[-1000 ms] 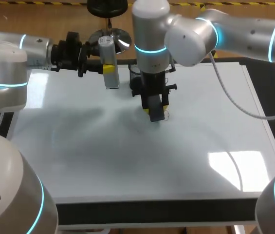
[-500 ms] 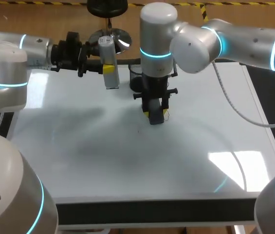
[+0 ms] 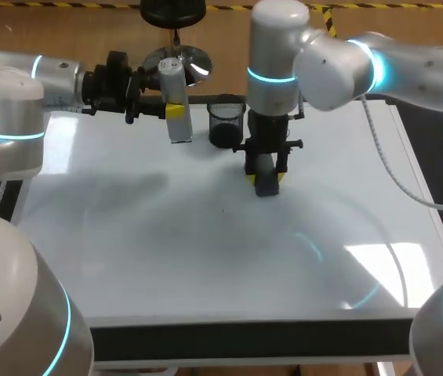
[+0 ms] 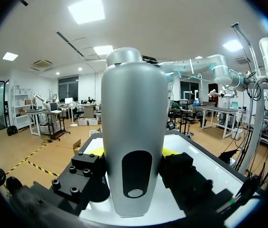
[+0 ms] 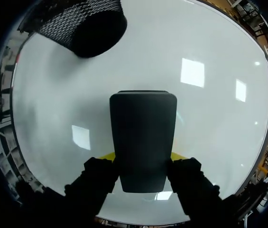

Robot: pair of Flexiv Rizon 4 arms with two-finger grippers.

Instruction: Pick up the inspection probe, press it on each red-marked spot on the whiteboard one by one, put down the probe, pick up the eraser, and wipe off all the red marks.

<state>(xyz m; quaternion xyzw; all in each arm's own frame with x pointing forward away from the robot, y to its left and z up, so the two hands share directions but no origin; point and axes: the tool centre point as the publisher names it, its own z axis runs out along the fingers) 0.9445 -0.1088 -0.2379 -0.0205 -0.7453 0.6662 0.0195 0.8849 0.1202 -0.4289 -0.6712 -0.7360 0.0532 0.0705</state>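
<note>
Near the far edge of the whiteboard [image 3: 205, 258], about mid-width, the right gripper [image 3: 266, 178] points straight down. Its fingers are closed from both sides on the eraser [image 3: 266, 185], a dark block. The eraser's lower end is down at the board surface and looks to be touching it. Right wrist view: eraser [image 5: 142, 137] sits clamped between the two fingers, with yellow tips [image 5: 106, 156] peeking out on either side and white board [image 5: 209, 123] all around it.

Just beside the eraser, toward the far edge, a black mesh cup [image 3: 225, 121] stands on the board. In the right wrist view the cup [image 5: 84, 23] lies ahead of the gripper, apart from the eraser.

The left arm comes in level along the far-left edge. The left gripper [image 3: 176, 111] is closed on the inspection probe [image 3: 174, 86], a silver bottle-shaped body, gripped round its middle with a yellow tip showing against it. Left wrist view: probe [image 4: 134, 133] fills the middle, between the black fingers. The probe's lower end is over the board near the far edge, to the left of the cup; can't tell whether it touches. Probe and eraser are well apart.
</note>
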